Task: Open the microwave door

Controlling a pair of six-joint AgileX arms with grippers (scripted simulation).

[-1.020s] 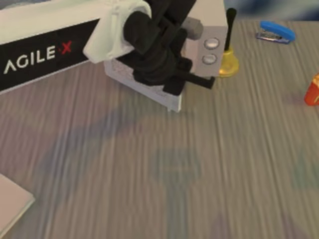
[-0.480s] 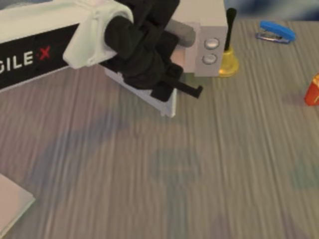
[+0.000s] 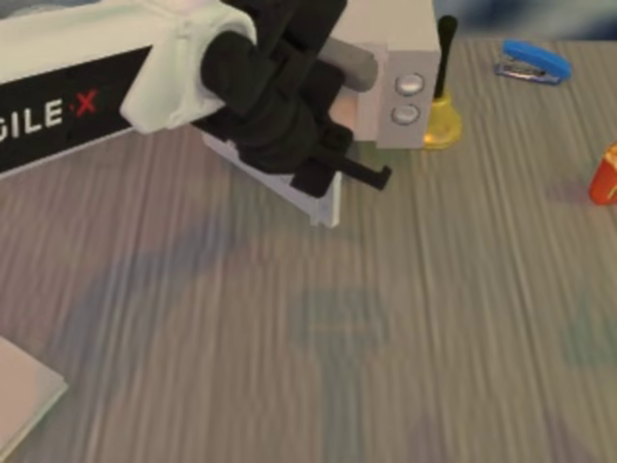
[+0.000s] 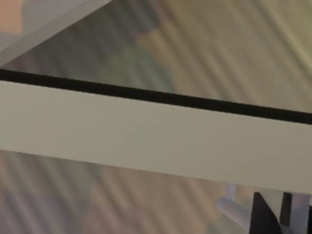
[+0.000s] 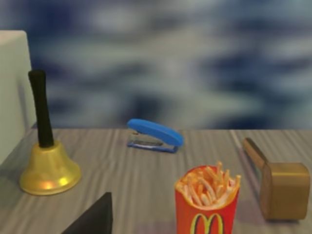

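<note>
The white-grey microwave (image 3: 400, 34) stands at the table's back middle, its two silver knobs (image 3: 409, 85) facing forward. The microwave door (image 3: 289, 188) hangs swung outward to the left, leaving the cavity uncovered. My left arm reaches in from the left and hides much of the door and the oven. My left gripper (image 3: 352, 178) is at the door's free edge, shut on it. In the left wrist view the door (image 4: 156, 136) fills the picture as a pale band, with the left gripper (image 4: 275, 214) at a pale handle bar. My right gripper (image 5: 95, 219) is parked off to the right.
A gold bell (image 3: 439, 121) with a black handle stands just right of the microwave. A blue stapler (image 3: 533, 61) lies at the back right and a red fries box (image 3: 605, 178) at the right edge. A wooden mallet (image 5: 280, 187) lies near the fries. A pale slab (image 3: 24, 391) sits at the front left corner.
Over the last second my left arm drew back to the left and the door swung wider open. In the last half second almost nothing moved.
</note>
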